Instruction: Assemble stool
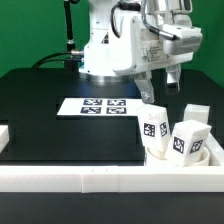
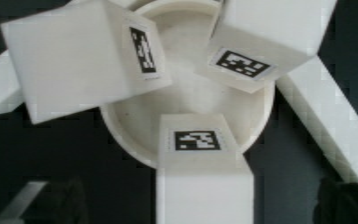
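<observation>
The white round seat disc (image 2: pixel 158 125) lies flat with three white tagged block legs standing on it, splayed outward. In the exterior view the seat (image 1: pixel 200 158) sits at the right, against the front rail. One leg (image 2: pixel 202 160) (image 1: pixel 152 125) runs down between my gripper's dark fingers (image 2: pixel 44 200), with a dark gap on each side. My gripper (image 2: pixel 197 208) (image 1: pixel 152 98) is open, straddling the top of this leg from above. The other two legs (image 2: pixel 87 60) (image 2: pixel 265 45) lean away on the far side; they show in the exterior view too (image 1: pixel 187 140) (image 1: pixel 197 113).
The marker board (image 1: pixel 100 105) lies flat on the black table at the exterior view's middle. A long white rail (image 1: pixel 100 178) runs along the front, and another rail (image 1: pixel 6 140) is at the left. The robot base (image 1: pixel 100 50) stands behind.
</observation>
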You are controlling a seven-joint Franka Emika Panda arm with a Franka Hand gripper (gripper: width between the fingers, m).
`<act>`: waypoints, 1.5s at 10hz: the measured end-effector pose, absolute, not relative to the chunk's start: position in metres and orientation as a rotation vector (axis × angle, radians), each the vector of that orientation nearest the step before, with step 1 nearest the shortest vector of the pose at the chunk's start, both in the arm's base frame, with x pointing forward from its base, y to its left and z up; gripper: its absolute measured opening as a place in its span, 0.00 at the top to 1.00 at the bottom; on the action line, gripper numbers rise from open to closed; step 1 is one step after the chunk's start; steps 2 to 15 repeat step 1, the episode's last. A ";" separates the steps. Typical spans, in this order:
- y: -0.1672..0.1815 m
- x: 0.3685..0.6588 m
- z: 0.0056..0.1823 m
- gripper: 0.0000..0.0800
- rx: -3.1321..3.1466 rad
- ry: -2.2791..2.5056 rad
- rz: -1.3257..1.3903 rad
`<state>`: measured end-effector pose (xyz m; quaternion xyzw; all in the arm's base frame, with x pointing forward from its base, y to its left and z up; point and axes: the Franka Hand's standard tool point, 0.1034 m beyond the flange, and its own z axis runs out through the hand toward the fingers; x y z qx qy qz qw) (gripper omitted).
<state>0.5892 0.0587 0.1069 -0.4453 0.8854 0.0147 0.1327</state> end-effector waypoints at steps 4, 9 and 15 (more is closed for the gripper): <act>0.059 0.589 0.107 0.19 -1.292 2.568 0.043; 0.059 0.589 0.107 0.19 -1.292 2.568 0.043; 0.059 0.589 0.107 0.19 -1.292 2.568 0.043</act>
